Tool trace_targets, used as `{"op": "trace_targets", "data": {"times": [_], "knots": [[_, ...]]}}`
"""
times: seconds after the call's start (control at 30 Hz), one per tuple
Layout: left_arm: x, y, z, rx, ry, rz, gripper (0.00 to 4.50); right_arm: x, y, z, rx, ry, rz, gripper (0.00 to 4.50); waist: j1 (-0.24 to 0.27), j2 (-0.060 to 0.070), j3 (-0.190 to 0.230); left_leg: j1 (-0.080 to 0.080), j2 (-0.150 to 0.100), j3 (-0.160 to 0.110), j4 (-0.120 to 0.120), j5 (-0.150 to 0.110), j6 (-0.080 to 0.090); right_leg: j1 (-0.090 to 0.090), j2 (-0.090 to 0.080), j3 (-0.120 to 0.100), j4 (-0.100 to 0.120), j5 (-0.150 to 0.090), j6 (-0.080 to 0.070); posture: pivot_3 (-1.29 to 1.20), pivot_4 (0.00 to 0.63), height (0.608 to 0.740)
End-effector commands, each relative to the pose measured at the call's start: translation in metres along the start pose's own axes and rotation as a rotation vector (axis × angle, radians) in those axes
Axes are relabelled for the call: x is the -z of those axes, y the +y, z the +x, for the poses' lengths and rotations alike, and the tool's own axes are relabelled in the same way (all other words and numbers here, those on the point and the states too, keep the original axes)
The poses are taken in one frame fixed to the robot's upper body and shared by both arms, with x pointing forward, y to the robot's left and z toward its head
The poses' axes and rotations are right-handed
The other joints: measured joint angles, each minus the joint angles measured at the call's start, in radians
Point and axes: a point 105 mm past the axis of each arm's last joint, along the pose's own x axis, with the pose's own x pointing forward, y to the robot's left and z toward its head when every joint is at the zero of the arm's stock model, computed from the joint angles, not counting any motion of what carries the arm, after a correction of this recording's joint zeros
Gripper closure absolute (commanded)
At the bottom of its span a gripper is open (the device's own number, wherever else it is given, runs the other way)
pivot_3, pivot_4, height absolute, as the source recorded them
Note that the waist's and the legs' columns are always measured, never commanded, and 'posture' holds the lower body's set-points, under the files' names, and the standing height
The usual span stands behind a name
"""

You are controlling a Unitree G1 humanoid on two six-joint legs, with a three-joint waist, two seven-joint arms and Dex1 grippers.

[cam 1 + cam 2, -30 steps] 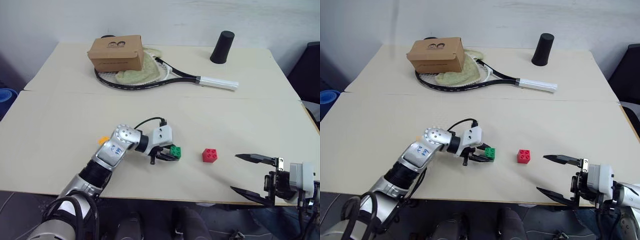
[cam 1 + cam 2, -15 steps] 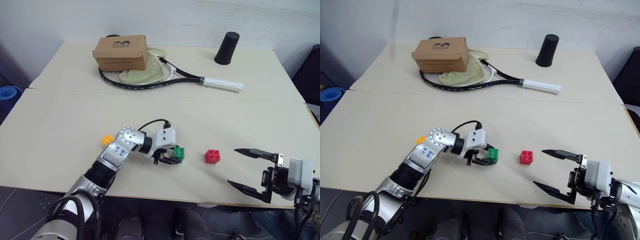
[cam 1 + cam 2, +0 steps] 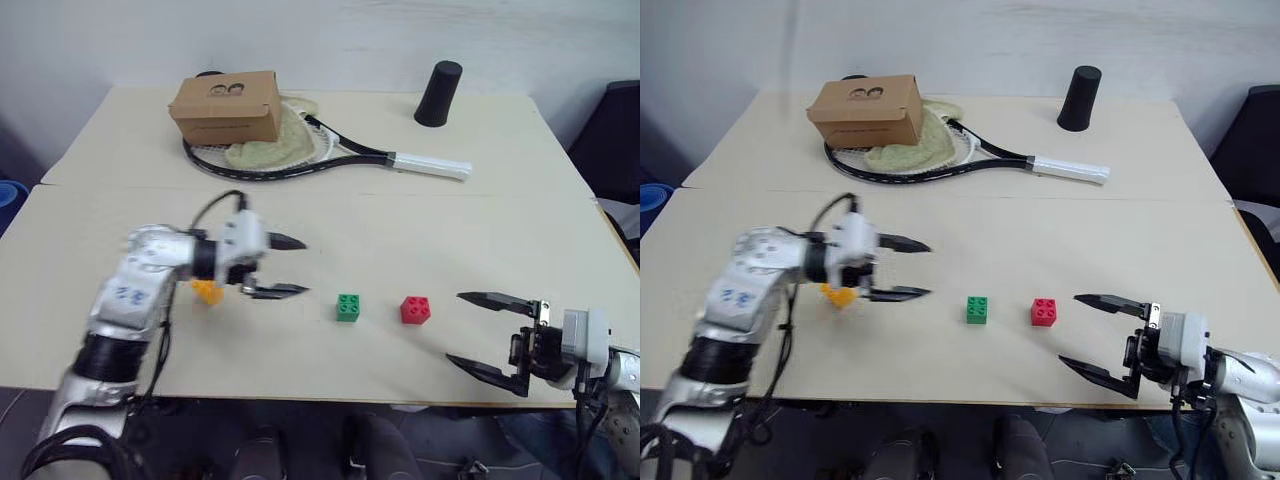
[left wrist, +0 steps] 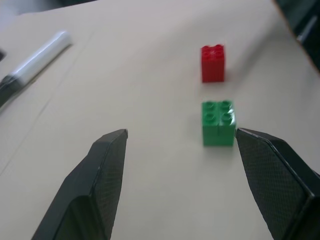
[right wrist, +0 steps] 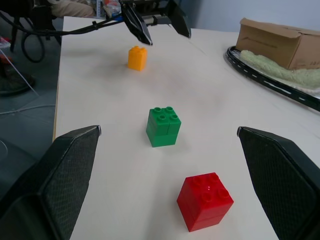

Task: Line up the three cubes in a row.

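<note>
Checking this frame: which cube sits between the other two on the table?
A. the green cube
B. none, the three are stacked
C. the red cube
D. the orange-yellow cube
A. The green cube stands on the table with the red cube on one side and the orange-yellow cube on the other, apart from both; the right wrist view shows all three in sequence.

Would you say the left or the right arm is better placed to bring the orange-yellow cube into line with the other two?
Left, probably. The open left gripper hovers right beside the orange-yellow cube. The right gripper waits beyond the red cube, with the green cube also between.
</note>
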Motion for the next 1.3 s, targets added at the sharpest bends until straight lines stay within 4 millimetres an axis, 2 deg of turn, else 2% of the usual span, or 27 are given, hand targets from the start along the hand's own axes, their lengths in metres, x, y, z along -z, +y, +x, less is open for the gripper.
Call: {"op": "trace_targets", "data": {"times": [0.03,0.07,0.1,0.13,0.17,0.23,0.3,0.37,0.47,0.53,0.6,0.67,0.83,0.93,1.03,1.3], "knots": [[0.01,0.005,-0.061,-0.178,-0.039,-0.059,0.35,-0.002,-0.002,0.01,-0.021,-0.064,0.002,0.0,-0.009,0.0,0.0,0.0,0.0,0.0,0.0,0.0,0.0,0.0,0.0,0.0,0.0,0.0,0.0,0.0,0.15,0.74],[0.026,0.003,-0.085,-0.248,0.014,-0.102,0.04,-0.002,-0.002,0.013,-0.034,-0.075,0.0,0.0,-0.01,0.0,0.0,0.0,0.0,0.0,0.0,0.0,0.0,0.0,-0.001,0.0,0.0,0.0,0.0,0.0,0.15,0.74],[0.035,0.001,-0.099,-0.289,0.051,-0.128,0.04,-0.002,-0.002,0.015,-0.042,-0.083,-0.003,0.0,-0.014,0.0,0.0,0.0,0.0,0.0,-0.001,0.0,0.0,0.0,-0.001,-0.001,0.0,0.0,0.0,0.0,0.15,0.74],[0.046,0.001,-0.124,-0.389,0.067,-0.209,0.04,-0.003,-0.002,0.019,-0.055,-0.097,-0.006,0.0,-0.013,0.0,0.0,0.0,0.0,0.0,-0.001,0.0,0.0,0.0,-0.001,-0.002,0.0,-0.001,-0.001,0.0,0.15,0.74],[0.062,-0.007,-0.151,-0.451,0.122,-0.281,0.04,-0.005,-0.001,0.024,-0.075,-0.115,-0.011,0.0,-0.014,-0.001,0.0,0.0,0.0,-0.001,-0.001,-0.001,0.0,0.0,-0.002,-0.003,-0.001,-0.001,-0.001,0.0,0.15,0.74],[0.082,-0.027,-0.186,-0.496,0.225,-0.366,0.04,-0.007,-0.001,0.032,-0.104,-0.138,-0.015,0.0,-0.019,-0.001,0.0,0.0,0.001,-0.001,-0.001,-0.003,0.002,0.0,-0.002,-0.003,-0.001,-0.001,-0.001,0.0,0.15,0.74],[0.091,-0.037,-0.202,-0.504,0.291,-0.386,0.04,-0.009,-0.001,0.036,-0.118,-0.146,-0.023,0.0,-0.017,-0.001,0.0,0.0,0.001,-0.001,-0.001,-0.005,0.003,-0.001,-0.002,-0.004,-0.001,-0.001,-0.002,0.0,0.15,0.74],[0.093,-0.034,-0.209,-0.542,0.297,-0.373,0.04,-0.012,-0.003,0.039,-0.12,-0.152,-0.032,0.0,-0.002,-0.001,0.0,-0.001,0.0,-0.003,-0.001,-0.008,0.005,0.0,-0.005,-0.007,-0.002,-0.001,-0.002,0.0,0.15,0.74],[0.09,-0.03,-0.202,-0.525,0.279,-0.338,0.04,-0.014,-0.004,0.042,-0.122,-0.155,-0.036,0.0,0.015,-0.001,-0.001,-0.003,-0.001,-0.007,-0.001,-0.008,0.006,0.0,-0.008,-0.01,-0.002,-0.001,-0.003,0.0,0.15,0.74],[0.085,-0.025,-0.186,-0.495,0.244,-0.304,0.04,-0.015,-0.004,0.043,-0.125,-0.154,-0.039,0.0,0.016,-0.001,-0.001,-0.004,-0.002,-0.008,-0.001,-0.008,0.006,0.0,-0.01,-0.011,-0.003,-0.001,-0.003,0.0,0.15,0.74],[0.078,-0.022,-0.152,-0.402,0.192,-0.292,0.04,-0.016,-0.005,0.043,-0.127,-0.153,-0.044,0.0,0.016,-0.001,-0.001,-0.005,-0.002,-0.008,-0.001,-0.008,0.006,0.0,-0.01,-0.012,-0.003,-0.001,-0.003,0.0,0.15,0.74],[0.076,-0.02,-0.134,-0.368,0.164,-0.292,0.04,-0.016,-0.005,0.044,-0.128,-0.153,-0.048,0.0,0.011,-0.001,-0.001,-0.005,-0.002,-0.008,-0.001,-0.007,0.006,0.0,-0.01,-0.012,-0.002,-0.001,-0.003,0.0,0.15,0.74],[0.086,-0.008,-0.087,-0.372,0.139,-0.312,0.04,-0.016,-0.004,0.045,-0.125,-0.154,-0.056,0.0,-0.004,-0.001,-0.001,-0.004,-0.001,-0.006,-0.001,-0.007,0.005,0.0,-0.006,-0.011,-0.001,-0.001,-0.003,0.0,0.15,0.74],[0.096,0.001,-0.074,-0.415,0.169,-0.301,0.04,-0.015,-0.003,0.043,-0.111,-0.153,-0.065,0.0,-0.006,-0.001,-0.001,-0.004,-0.001,-0.006,-0.001,-0.007,0.004,0.0,-0.004,-0.01,0.0,-0.001,-0.002,0.0,0.15,0.74],[0.094,0.0,-0.069,-0.399,0.135,-0.328,0.59,-0.013,-0.002,0.04,-0.098,-0.146,-0.07,0.0,-0.014,-0.001,-0.001,-0.004,0.0,-0.006,-0.001,-0.007,0.004,0.0,-0.004,-0.01,-0.001,-0.001,-0.002,0.0,0.15,0.74],[0.088,-0.001,-0.075,-0.313,0.175,-0.291,2.92,-0.003,0.002,0.029,-0.068,-0.121,-0.07,0.0,-0.013,-0.001,-0.001,-0.004,0.0,-0.006,-0.001,-0.004,0.0,0.0,-0.004,-0.01,-0.001,-0.001,-0.002,0.0,0.15,0.74]]}}
